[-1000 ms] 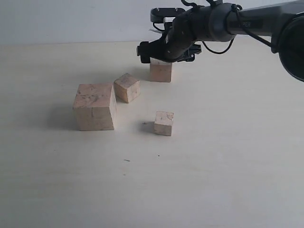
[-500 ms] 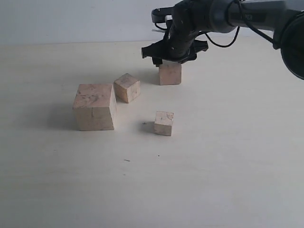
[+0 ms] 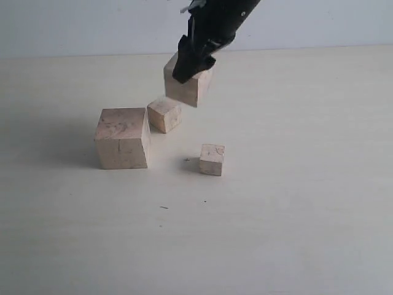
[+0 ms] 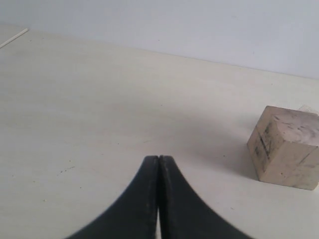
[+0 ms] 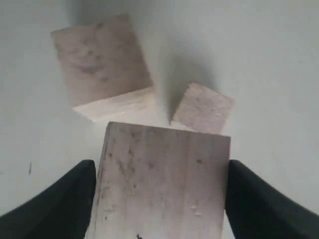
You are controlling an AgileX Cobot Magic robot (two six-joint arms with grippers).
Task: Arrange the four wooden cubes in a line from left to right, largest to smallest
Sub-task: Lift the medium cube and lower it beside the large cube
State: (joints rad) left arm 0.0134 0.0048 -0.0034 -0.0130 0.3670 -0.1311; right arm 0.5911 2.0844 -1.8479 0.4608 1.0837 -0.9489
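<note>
Four pale wooden cubes show. The largest cube rests on the table at the left. A smaller cube sits just right of it, turned at an angle. The smallest cube stands apart, nearer the front. My right gripper is shut on the second-largest cube and holds it tilted in the air above the angled cube. My left gripper is shut with nothing in it, high over bare table left of the largest cube.
The pale tabletop stretches wide to the right and front. A light wall runs along its far edge. A thin white strip lies at the table's far side in the left wrist view.
My right gripper has closed on the back cube, lifted it off the table and carried it left and forward, over the angled cube. The other three cubes have not moved.
</note>
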